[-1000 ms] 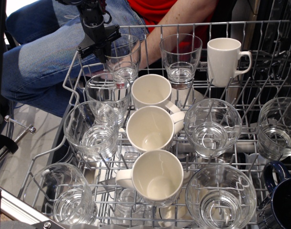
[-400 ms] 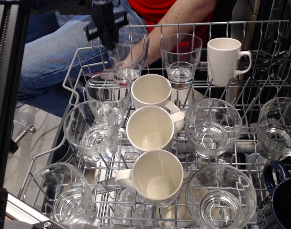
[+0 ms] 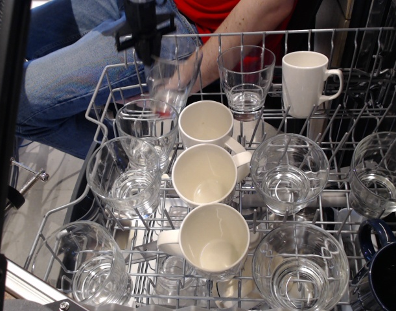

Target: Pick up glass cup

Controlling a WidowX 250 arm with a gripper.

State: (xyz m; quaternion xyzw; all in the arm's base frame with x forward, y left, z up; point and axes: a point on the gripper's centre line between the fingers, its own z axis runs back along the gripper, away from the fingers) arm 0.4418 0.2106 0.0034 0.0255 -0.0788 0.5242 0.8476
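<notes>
We see the black gripper [image 3: 146, 40] at the back left of the grey wire dishwasher rack [image 3: 97, 97], clamped on the rim of the tall clear tapered glass cup [image 3: 172, 74]; the cup tilts, its base with a red spot seemingly just above a wider clear round glass [image 3: 146, 126]; three white ceramic mugs [image 3: 207, 173] line the middle row.
</notes>
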